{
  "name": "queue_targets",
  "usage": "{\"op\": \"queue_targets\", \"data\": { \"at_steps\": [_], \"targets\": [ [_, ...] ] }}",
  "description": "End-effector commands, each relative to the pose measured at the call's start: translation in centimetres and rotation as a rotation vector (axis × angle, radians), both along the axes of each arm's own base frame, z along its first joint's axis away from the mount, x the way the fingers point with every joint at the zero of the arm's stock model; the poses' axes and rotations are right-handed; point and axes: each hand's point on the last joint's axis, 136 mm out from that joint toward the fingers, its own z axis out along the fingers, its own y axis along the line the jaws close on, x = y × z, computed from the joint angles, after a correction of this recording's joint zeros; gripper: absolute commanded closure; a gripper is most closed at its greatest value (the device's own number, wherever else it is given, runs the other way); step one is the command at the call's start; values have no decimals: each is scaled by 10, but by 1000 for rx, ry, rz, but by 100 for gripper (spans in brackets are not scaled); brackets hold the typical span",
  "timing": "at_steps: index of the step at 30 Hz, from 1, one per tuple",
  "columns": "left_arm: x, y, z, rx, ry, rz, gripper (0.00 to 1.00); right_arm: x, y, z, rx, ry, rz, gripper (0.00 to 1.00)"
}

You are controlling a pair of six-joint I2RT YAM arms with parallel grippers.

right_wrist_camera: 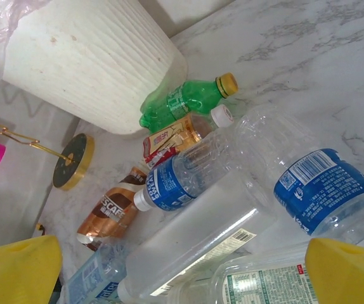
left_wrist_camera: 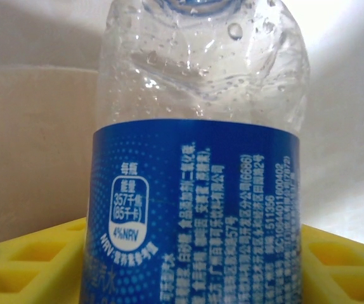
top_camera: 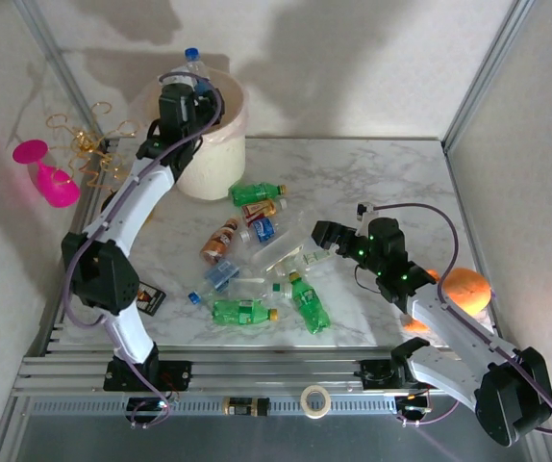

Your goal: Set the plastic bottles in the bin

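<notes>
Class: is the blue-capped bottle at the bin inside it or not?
Not yet inside: the left gripper holds the blue-capped bottle over the bin, cap above the rim.

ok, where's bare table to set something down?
Biggest bare patch: far-right marble, between the bin, the right wall and the right gripper. Smaller strip near-left, between the black card and the near green bottle. Centre is crowded with crushed bottles.

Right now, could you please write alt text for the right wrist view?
Crushed plastic bottles, clear, green and copper-brown, lie jumbled on the marble table, with the cream bin at upper left. The right gripper is open, its yellow fingers at the bottom corners.
</notes>
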Motion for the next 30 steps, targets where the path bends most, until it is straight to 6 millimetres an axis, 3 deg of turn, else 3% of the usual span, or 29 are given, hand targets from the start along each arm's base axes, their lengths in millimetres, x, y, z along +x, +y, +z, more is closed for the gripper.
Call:
{"op": "queue_targets", "data": {
  "at_steps": [1, 4, 7, 9, 19, 26, 30],
  "targets": [
    [7, -3, -21, 26, 90, -32, 100, -2, 0, -2, -12, 14, 17, 1],
    [9, -3, -29, 30, 111, -33, 83, 0, 2, -3, -19, 21, 19, 1],
    [8, -2, -29, 30, 109, -28, 42, 1, 3, -5, -21, 31, 24, 1],
    [7, -1, -23, 23, 96, -23, 29, 2, 4, -7, -24, 39, 26, 1],
    [-17, -2, 17, -25, -2, -54, 11, 4, 2, -6, -26, 39, 7, 1],
    [-63, -19, 63, -101, -133, -139, 9, 9, 0, -9, -56, 34, -9, 1],
    [-97, -41, 71, -146, -188, -220, 7, 16, -3, -13, -99, 37, -26, 1]
  ]
}}
